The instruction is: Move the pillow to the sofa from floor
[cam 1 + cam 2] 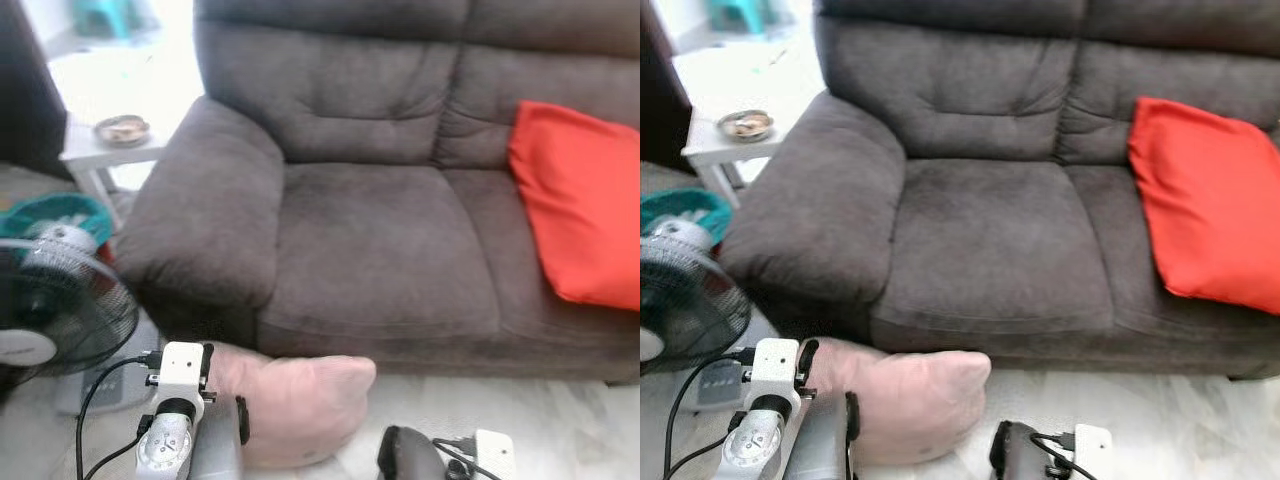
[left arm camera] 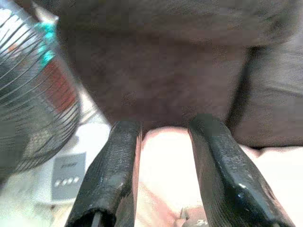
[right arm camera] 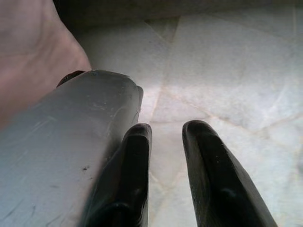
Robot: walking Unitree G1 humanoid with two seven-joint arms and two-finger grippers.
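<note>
Pillow [image 1: 300, 405] (pink) between left tool [image 2: 163, 177] fingers

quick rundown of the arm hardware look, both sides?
Left arm: silver shell, white block at the wrist, round dial-like disc, black cables looping off. Right arm: dark housing, white block, black cable. Each end effector has two long black fingers, slightly textured.

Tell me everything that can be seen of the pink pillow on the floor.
The pink pillow is pale pink, soft and plump, seemingly of smooth cloth, with a rounded corner pointing to the robot's right. It lies on the light tiled floor, close against the front base of the dark grey sofa, below the seat by the armrest. In the left wrist view, the left claw has its two black fingers open around the pillow's edge.
</note>
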